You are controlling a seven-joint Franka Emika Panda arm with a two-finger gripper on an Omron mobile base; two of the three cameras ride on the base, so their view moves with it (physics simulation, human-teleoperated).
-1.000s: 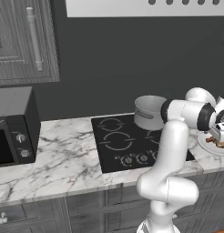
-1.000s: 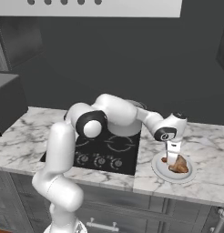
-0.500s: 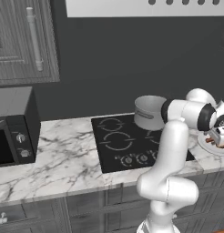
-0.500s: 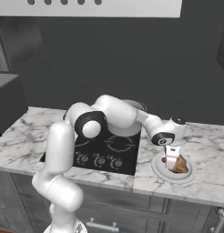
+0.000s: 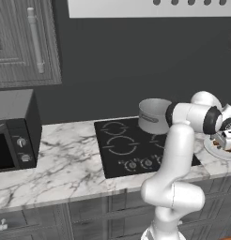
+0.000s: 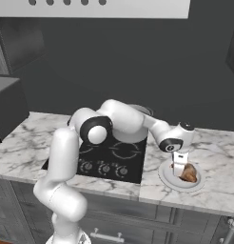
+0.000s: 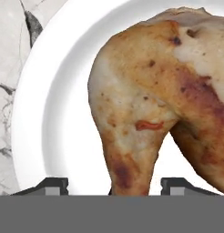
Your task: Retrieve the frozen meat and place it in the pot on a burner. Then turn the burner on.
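The pincer (image 6: 180,167) hangs low over the white plate (image 6: 167,177) at the lower right of the right base view, released: in the hand view its two dark tips sit apart at the bottom edge, one either side of the narrow lower end of the frozen meat (image 7: 164,104). The meat lies on the plate, on the marble counter (image 6: 219,176) just beside the black cooktop (image 6: 114,159). The pot (image 5: 154,115) stands on a rear burner near the centre of the left base view, partly behind the arm.

The likeliest trouble, I judge, is a poor hold. The tips straddle only the thin tapered end, while the bulk of the lumpy piece spreads toward the upper right of the hand view. Closing there could let the piece swing, twist or slip out when lifted. Descending further risks pressing the tips onto the plate and shoving it across the counter. Later, the carry passes the pot's rim, where a dangling piece might catch.
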